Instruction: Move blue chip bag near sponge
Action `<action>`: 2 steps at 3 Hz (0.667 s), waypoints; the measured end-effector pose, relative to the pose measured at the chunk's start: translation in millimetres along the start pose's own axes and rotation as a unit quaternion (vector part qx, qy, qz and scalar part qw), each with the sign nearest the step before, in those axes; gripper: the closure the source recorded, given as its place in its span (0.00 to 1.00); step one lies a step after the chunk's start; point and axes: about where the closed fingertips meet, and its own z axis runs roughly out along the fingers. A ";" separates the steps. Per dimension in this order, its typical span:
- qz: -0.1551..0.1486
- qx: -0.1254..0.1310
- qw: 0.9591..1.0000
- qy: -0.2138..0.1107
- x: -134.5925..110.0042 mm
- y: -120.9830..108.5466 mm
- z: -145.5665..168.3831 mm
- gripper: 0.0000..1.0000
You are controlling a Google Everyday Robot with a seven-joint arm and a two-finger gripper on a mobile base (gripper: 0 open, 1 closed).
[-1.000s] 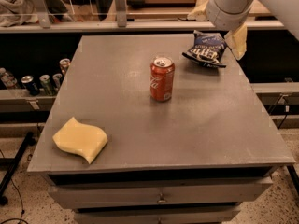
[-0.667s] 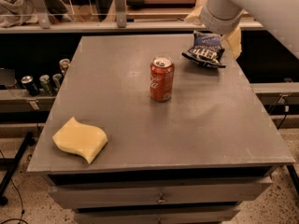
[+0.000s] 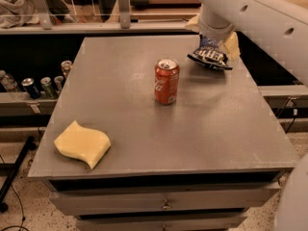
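Note:
The blue chip bag (image 3: 210, 57) lies at the far right of the grey table top (image 3: 144, 129), dark navy with white lettering. My gripper (image 3: 214, 36) comes down from the white arm at the top right and sits right over the bag's far end, hiding its top edge. The sponge (image 3: 83, 144), a pale yellow wavy foam block, lies at the near left corner of the table, far from the bag and the gripper.
A red soda can (image 3: 166, 80) stands upright in the middle of the table, between the bag and the sponge. Several cans (image 3: 41, 84) sit on a lower shelf to the left. Drawers (image 3: 163, 203) are below the table's front edge.
The arm has swung left and lower, so the gripper now sits over the chip bag's far end. The bag, can and sponge have not moved.

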 end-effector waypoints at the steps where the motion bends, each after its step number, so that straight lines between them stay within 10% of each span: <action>1: -0.006 -0.015 1.000 0.002 0.2 -2.0 18.9 0.00; 2: -0.011 -0.026 1.000 0.000 -1.9 -1.8 31.9 0.00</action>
